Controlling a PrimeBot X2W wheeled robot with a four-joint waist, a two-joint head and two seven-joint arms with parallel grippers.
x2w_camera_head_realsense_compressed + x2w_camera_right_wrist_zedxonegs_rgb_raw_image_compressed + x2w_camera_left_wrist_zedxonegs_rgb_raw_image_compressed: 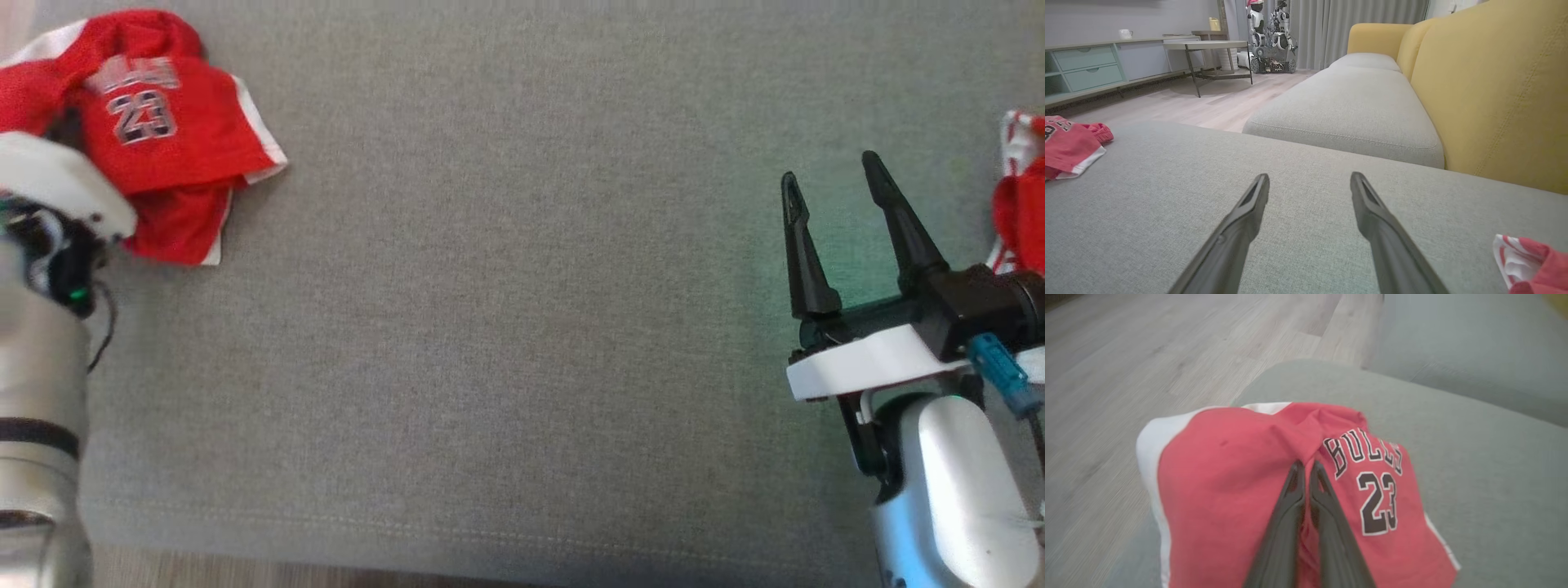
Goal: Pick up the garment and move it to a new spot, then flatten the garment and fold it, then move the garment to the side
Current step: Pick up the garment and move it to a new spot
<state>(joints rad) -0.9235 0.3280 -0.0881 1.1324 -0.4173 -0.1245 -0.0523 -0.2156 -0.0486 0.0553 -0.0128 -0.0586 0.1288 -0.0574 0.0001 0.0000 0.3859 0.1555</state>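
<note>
Head view puts the garment point(163, 122), a red jersey with white trim and the number 23, crumpled at the far left corner of the grey sofa cushion point(522, 327). The left arm's white wrist housing point(57, 180) sits over the jersey's near edge. Seen from the left wrist, the left gripper point(1305, 467) has its two dark fingers pressed together, pinching a raised fold of red cloth just beside the printed "BULLS" lettering. The fabric bunches up toward the tips. Wooden floor point(1126, 355) lies beyond the cushion's corner.

The right gripper point(829, 166) is well apart from the jersey, on the right side of the cushion. Its jaws stand wide open with nothing between them, and the fingers point away across the bare grey fabric. Just to its right lies a second red and white cloth point(1020, 204), close to the edge of the picture. Right wrist view shows the same open fingers point(1249, 212) low over the cushion and a yellow backrest point(1494, 81) to one side
</note>
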